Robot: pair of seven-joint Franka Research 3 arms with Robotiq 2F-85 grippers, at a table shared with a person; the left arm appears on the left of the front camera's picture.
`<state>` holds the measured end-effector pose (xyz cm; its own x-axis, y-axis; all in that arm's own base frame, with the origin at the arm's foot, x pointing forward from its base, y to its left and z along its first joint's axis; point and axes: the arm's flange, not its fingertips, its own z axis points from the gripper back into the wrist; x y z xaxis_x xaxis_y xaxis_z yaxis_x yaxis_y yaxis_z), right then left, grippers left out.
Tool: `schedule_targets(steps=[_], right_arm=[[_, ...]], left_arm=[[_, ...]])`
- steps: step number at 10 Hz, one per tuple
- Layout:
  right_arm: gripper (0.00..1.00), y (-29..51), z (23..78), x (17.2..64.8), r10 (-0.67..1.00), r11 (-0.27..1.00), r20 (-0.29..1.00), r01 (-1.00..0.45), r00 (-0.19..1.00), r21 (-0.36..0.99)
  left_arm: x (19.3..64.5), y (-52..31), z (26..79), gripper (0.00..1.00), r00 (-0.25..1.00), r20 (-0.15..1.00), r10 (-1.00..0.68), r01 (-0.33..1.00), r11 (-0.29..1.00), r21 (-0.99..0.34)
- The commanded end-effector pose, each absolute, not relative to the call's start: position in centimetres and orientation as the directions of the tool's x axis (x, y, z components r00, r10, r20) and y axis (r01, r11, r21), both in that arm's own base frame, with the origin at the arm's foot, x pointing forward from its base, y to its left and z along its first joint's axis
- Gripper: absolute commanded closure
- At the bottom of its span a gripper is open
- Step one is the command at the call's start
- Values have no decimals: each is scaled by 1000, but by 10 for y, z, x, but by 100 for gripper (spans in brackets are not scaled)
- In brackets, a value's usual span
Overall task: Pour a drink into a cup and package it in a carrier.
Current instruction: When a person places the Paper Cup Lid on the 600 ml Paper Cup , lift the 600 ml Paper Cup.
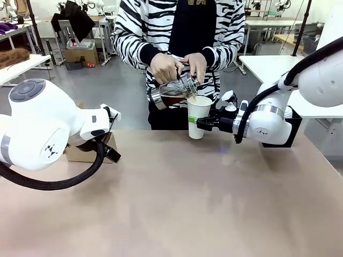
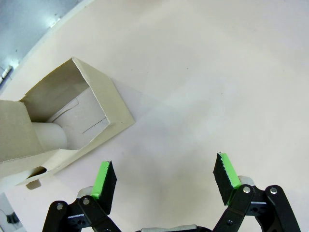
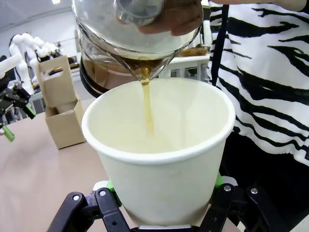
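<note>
Grips the cup [image 3: 159, 145] in the right gripper [image 3: 164, 193], jaws closed on its lower wall from either side. Holds it upright and lidless at the far edge of the table [image 1: 187, 203], close in front of the person. Takes a thin amber stream of the drink [image 3: 147, 106] from the spout of a tilted glass jug [image 3: 135, 43], with a little already pooled at the bottom. Jug held in the person's hands [image 1: 165, 68], directly over the rim. Cannot tell whether the cup's base touches the table.

On the left gripper [image 2: 164, 174], jaws spread wide, green pads [image 2: 102, 175] bare, nothing held or touched. Hangs over bare table just beside the carrier [image 2: 72, 116], open pocket toward the wrist camera. Carrier at the robot's left side, well apart from the cup.
</note>
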<state>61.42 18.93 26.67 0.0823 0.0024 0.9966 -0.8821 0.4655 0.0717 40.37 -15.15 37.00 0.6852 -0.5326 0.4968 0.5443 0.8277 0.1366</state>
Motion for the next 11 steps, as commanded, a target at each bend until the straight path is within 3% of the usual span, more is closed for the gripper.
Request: schedule_targets(steps=[1,11], right_arm=[[24,189,270,610,-4,467,997,-881,83,75],[24,189,270,610,-4,467,997,-881,83,75]], left_arm=[[403,-152,370,0,684,498,-532,545,827,135],[403,-152,370,0,684,498,-532,545,827,135]])
